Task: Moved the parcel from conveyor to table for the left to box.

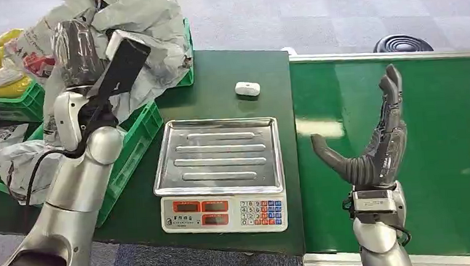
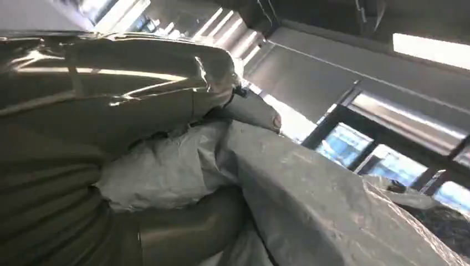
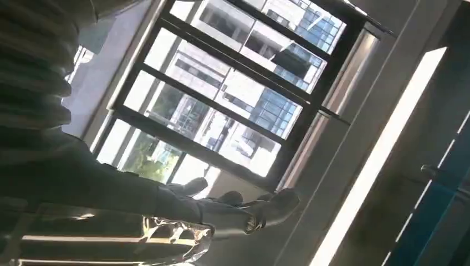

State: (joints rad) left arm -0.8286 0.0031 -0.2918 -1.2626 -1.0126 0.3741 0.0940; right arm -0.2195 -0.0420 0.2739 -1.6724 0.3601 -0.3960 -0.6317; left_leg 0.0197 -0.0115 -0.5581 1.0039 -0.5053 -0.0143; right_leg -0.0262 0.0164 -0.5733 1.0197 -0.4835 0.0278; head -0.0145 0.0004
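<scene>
Our left arm (image 1: 70,198) nearest, its left hand (image 1: 82,47) gripping grey parcel (image 1: 146,27) above green crate (image 1: 135,136) for boxing; right hand (image 1: 375,143) spread wide, holding nothing, over conveyor (image 1: 454,126)

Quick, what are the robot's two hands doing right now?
Left robot hand: holding a grey parcel bag over the green crate.
Right robot hand: open, holding nothing, above the conveyor.

Scale (image 1: 219,171) blocks table front; belt (image 1: 448,126) open.
</scene>
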